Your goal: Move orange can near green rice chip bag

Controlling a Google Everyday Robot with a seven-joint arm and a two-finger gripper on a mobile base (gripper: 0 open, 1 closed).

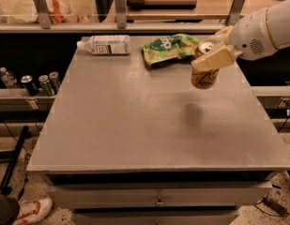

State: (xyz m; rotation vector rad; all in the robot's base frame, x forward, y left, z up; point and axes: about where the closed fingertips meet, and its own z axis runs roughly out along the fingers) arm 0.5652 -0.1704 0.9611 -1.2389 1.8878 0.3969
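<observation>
My gripper point(211, 56) reaches in from the right on a white arm and is shut on the orange can point(204, 75), an orange-gold can with a silver top and dark lettering. It holds the can in the air above the grey table point(135, 125), and the can's shadow falls on the tabletop below. The green rice chip bag point(169, 48) lies flat at the table's far side, just left of and behind the can.
A clear plastic bottle point(104, 45) with a white label lies on its side at the far left of the table. Small dark cans point(40, 83) and a bottle stand on a low shelf to the left. A rail with posts runs behind the table.
</observation>
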